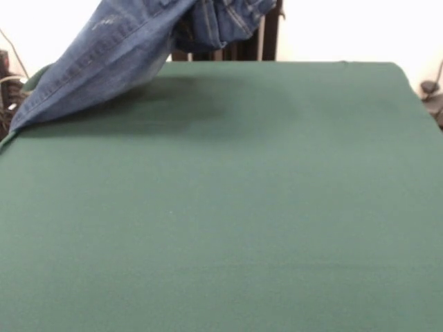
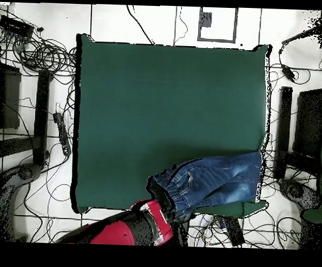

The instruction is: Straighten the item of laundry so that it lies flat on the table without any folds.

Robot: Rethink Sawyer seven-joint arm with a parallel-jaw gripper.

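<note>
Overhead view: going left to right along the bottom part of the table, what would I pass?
Bare green table → red robot arm → gathered waistband of the jeans → the jeans' leg ends at the table's right edge.

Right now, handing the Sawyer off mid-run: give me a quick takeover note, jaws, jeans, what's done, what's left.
Gripper: out of frame in the front view, but seen overhead at the waistband, jaws shut on the jeans. The red arm reaches in at the table's robot-side edge.
Jeans: lifted at the gathered waistband end near the arm, bunched there; the legs slope down to the table corner, hem at or just over the side edge.
Done: nothing is flat.
Left: lay the jeans down on the green top and smooth out the folds.
</note>
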